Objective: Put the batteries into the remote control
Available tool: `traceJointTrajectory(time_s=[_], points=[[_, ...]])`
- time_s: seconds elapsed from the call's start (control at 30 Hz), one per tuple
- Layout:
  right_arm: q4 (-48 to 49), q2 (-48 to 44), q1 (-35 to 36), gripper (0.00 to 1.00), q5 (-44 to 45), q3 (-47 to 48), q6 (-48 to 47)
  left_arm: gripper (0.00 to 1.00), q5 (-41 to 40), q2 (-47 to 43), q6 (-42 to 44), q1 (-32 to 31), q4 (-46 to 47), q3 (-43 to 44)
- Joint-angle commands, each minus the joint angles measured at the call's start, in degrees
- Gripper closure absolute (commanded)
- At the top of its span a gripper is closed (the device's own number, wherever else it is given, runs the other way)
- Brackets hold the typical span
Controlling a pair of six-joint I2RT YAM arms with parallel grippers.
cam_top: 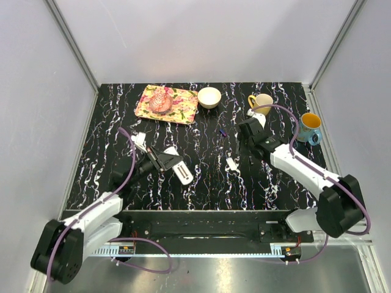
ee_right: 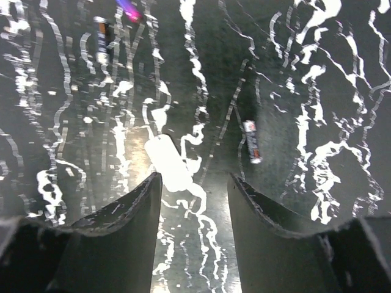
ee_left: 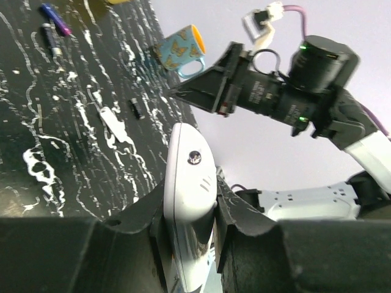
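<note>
The left gripper (ee_left: 188, 210) is clamped on the remote (ee_left: 186, 165), which is held clear of the table (ee_left: 36, 140) and well left of the white cover (ee_right: 168, 163). The remote's long axis runs out from between the fingers, and its free rounded end points towards the cover and the right arm. The face in view shows a small round dot and short slits. The battery slot faces up.

The right gripper (ee_right: 195, 178) hangs over the cover with jaws apart and nothing between them. One battery (ee_right: 251, 149) lies on the table just right of the cover, its long axis roughly parallel to the jaws. Two more batteries (ee_left: 54, 27) lie beyond the cover, towards the far edge.

Probable step: picking up the nearest battery.
1. Shift the right gripper off the cover, rightwards, until the jaws straddle the battery.
2. Close across its slim width, at mid-length.
3. Avoid catching the cover's edge.
4. Keep the remote slot-up for insertion.
</note>
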Motion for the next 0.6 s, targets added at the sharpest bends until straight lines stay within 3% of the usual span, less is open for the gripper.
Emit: traceJointTrajectory(time_s=[0.0, 0.07, 0.1, 0.2, 0.57], points=[[-2.8, 1.3, -1.9, 0.45, 5.4, 1.5, -0.3, 1.0, 6.0, 4.8, -9.1, 0.2, 25.0, -2.0], [-2.6, 1.5, -3.5, 0.45, 5.1, 1.3, -0.3, 1.0, 8.2, 7.7, -12.3, 0.2, 32.7, -2.4], [-2.6, 2.2, -4.8, 0.51, 4.2, 1.3, -0.3, 1.0, 8.7, 8.5, -13.1, 0.2, 33.8, -2.5], [-2.0, 4.4, -12.5, 0.58, -2.8, 1.0, -1.0, 1.0, 9.4, 9.3, -13.4, 0.2, 34.2, -2.4], [0.1, 13.1, -14.6, 0.44, -11.5, 5.6, -3.7, 1.0, 8.0, -2.1, -0.2, 0.2, 7.1, 2.1]])
